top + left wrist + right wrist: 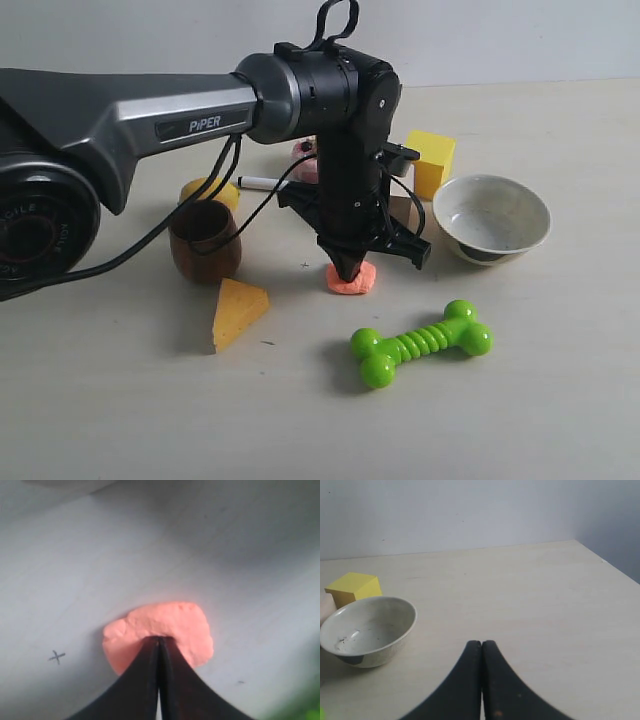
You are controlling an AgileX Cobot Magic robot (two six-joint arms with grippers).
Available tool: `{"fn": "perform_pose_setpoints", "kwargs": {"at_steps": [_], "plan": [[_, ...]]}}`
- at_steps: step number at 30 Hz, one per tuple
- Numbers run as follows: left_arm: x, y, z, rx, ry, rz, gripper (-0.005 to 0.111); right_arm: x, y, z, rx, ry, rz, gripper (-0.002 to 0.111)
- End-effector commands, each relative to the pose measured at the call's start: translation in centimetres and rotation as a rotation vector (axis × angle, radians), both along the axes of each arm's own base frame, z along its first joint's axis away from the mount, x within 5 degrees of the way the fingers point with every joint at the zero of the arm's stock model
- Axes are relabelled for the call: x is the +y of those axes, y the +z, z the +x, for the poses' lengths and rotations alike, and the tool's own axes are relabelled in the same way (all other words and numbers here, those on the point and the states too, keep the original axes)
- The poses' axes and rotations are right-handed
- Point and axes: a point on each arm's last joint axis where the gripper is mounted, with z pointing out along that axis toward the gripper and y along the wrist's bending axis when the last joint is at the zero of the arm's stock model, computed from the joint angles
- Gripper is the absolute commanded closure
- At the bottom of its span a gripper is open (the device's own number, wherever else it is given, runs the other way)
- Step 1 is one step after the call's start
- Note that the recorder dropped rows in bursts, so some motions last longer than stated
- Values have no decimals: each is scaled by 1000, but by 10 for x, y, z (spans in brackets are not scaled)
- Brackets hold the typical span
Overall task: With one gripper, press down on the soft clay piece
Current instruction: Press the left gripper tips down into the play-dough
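The soft clay piece (pixel 354 281) is a small salmon-orange lump lying on the table between the cheese wedge and the green bone. My left gripper (pixel 346 271) points straight down, shut, with its tips resting on the top of the clay. In the left wrist view the closed black fingertips (pixel 159 640) meet on the clay (pixel 170 622), which spreads out flattish around them. My right gripper (pixel 481 643) is shut with nothing in it, above bare table near the bowl; it does not show in the exterior view.
A green toy bone (pixel 421 343) lies in front of the clay. A white bowl (pixel 491 217) and a yellow cube (pixel 431 161) stand to the right. A cheese wedge (pixel 237 312) and a brown cup (pixel 205 240) are on the left; a pink cake (pixel 304 160) sits behind the arm.
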Motion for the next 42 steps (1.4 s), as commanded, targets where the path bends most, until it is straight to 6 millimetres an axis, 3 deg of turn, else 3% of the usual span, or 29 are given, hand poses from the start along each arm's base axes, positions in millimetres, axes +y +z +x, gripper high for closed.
{"fn": "perform_pose_setpoints", "kwargs": {"at_steps": [1, 6, 14, 35, 42], "plan": [[-3, -63, -8, 69, 12, 12, 107, 0, 0, 0, -15, 2, 0, 108], [-1, -73, -10, 87, 8, 31, 107, 0, 0, 0, -15, 2, 0, 108], [0, -65, -1, 95, 22, -1, 107, 0, 0, 0, -15, 2, 0, 108], [2, -65, -3, 125, 17, 21, 107, 0, 0, 0, -15, 2, 0, 108], [-1, -41, -1, 90, 16, -16, 107, 0, 0, 0, -15, 2, 0, 108]]}}
